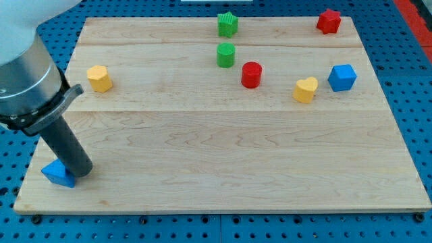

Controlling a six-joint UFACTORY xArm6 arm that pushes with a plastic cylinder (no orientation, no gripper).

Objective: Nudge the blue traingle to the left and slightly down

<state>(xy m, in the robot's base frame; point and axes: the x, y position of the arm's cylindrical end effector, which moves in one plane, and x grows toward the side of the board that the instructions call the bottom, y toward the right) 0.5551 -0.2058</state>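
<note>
— If you count the blocks on the bench (223, 162), how many are there?

— Eight. Two blue: a blue triangle (58, 173) at the view's bottom left corner, and a blue cube (342, 77) far off at the right. Two green near the top middle: a green star (228, 24) and, just below it, a green cylinder (225, 55). Two red: a red cylinder (251, 74) beside the green one, and a red block (329, 21) at the top right whose shape I cannot make out. Two yellow: a yellow heart (305, 90) just left of the blue cube, and a yellow block (99, 78) at the left, shape unclear.

— And the end effector?

— It is a plain dark rod (66, 147) with nothing that opens, closes or holds. My tip (82, 172) is down at the triangle's right side, touching or nearly so.

— Anything hidden?

— The rod covers part of the triangle's upper right, so the contact itself is hard to judge. The grey arm body (23, 74) is cut off by the view's left and top edges.
</note>
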